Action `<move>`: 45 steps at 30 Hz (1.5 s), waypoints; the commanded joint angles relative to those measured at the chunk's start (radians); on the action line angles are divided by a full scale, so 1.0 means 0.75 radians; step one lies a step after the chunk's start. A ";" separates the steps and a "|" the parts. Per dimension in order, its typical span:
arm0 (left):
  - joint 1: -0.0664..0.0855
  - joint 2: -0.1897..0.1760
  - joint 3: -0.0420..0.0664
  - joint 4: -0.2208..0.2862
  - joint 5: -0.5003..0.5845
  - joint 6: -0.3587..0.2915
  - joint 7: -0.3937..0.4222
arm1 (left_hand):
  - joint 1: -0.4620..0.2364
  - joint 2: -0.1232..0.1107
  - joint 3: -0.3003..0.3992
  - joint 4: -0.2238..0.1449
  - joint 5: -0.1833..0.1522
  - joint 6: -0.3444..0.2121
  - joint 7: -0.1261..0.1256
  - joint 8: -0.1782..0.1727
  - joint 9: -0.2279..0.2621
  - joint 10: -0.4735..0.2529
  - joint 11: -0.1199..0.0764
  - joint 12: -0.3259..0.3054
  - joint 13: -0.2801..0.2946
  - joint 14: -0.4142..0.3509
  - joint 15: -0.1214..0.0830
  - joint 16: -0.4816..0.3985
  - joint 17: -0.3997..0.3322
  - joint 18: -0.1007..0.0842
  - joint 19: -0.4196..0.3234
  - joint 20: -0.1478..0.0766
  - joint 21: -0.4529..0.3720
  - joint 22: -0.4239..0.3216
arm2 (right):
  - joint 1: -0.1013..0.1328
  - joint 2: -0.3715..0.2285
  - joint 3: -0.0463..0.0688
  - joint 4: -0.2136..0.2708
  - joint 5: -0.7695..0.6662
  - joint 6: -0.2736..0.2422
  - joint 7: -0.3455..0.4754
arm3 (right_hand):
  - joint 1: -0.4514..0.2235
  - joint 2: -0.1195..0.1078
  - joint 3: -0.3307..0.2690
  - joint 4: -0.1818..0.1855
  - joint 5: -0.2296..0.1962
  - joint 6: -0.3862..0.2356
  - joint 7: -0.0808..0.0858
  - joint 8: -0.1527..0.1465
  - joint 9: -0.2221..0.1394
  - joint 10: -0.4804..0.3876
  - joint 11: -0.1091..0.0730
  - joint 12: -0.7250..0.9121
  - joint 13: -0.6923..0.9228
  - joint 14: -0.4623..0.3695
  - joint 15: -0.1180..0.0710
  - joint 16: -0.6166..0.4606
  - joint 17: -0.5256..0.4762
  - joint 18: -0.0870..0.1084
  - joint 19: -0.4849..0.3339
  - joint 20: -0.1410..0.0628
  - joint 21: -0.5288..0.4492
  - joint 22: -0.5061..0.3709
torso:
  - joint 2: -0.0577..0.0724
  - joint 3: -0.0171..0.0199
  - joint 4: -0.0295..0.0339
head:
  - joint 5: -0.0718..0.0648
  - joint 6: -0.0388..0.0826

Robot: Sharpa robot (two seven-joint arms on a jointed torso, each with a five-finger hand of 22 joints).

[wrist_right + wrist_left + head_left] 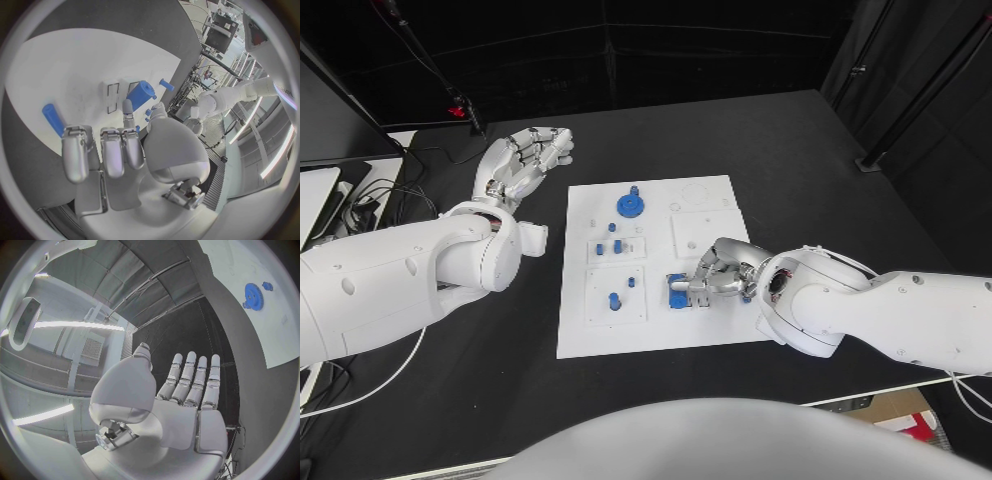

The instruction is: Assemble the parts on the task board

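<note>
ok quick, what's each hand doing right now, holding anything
Left hand: open, fingers straight and apart, holding nothing, off the task board.
Right hand: fingers curled over a blue part on the board; a grip cannot be told.

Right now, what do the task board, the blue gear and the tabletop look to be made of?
Task board: looks like matte white plastic or coated sheet, flat with shallow square recesses; cannot tell which.
Blue gear: probably moulded or printed plastic, uniform saturated blue, toothed rim clear in the left wrist view.
Table: matte black, only a faint sheen; laminate or a cloth cover is possible.
</note>
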 commanded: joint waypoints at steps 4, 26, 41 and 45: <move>0.000 0.000 0.001 0.000 0.000 0.017 0.142 | 0.001 0.019 -0.006 0.001 0.006 -0.005 0.145 0.006 -0.002 -0.002 -0.007 0.009 -0.002 -0.012 0.000 0.009 -0.002 0.001 0.005 0.001 0.005 -0.002 | -0.001 -0.027 0.000 0.025 -0.007 -0.028 0.038 | 0.008 0.001 -0.026 -0.001 -0.012 -0.035 -0.011 0.117 0.096 0.139 -0.023 0.003 0.351 0.139 -0.015 0.003 0.351 -0.004 0.100 -0.015 -0.009 0.330 | 0.000 -0.0007 -0.0002 | -0.002 0.000; -0.001 0.003 0.001 -0.002 0.000 0.019 0.139 | 0.006 0.023 -0.008 0.001 0.013 -0.006 0.144 0.007 -0.002 -0.001 -0.007 0.012 -0.002 -0.013 0.000 0.013 -0.006 0.001 0.004 0.001 0.005 -0.003 | -0.006 -0.012 0.000 0.023 -0.023 0.068 0.013 | 0.138 -0.024 0.041 -0.007 -0.012 -0.076 -0.052 0.300 0.271 0.139 -0.059 0.003 0.351 0.139 -0.046 0.003 0.351 -0.008 0.110 -0.045 0.002 0.335 | 0.000 -0.0008 0.0035 | -0.008 0.000; -0.001 0.006 0.001 -0.003 0.000 0.018 0.138 | 0.008 0.025 -0.011 0.001 0.018 -0.006 0.144 0.008 -0.002 -0.002 -0.007 0.014 -0.002 -0.014 0.000 0.015 -0.008 0.001 0.003 0.001 0.006 -0.004 | -0.006 0.008 0.000 -0.013 -0.045 0.097 -0.011 | 0.294 0.040 0.086 -0.028 0.001 -0.093 -0.061 0.308 0.307 0.139 -0.068 0.003 0.351 0.139 -0.052 0.003 0.351 -0.010 0.115 -0.052 0.008 0.338 | 0.000 -0.0007 0.0019 | -0.005 0.000; -0.001 0.006 0.001 -0.004 0.000 0.017 0.138 | 0.008 0.025 -0.011 0.001 0.018 -0.006 0.144 0.008 -0.002 -0.002 -0.007 0.014 -0.002 -0.014 0.000 0.015 -0.008 0.001 0.003 0.001 0.006 -0.004 | -0.006 0.004 0.000 -0.014 -0.047 0.106 -0.015 | 0.312 0.047 0.093 -0.031 0.003 -0.094 -0.062 0.306 0.310 0.139 -0.069 0.003 0.351 0.139 -0.053 0.003 0.351 -0.010 0.114 -0.052 0.007 0.338 | -0.001 -0.0010 0.0009 | -0.008 0.000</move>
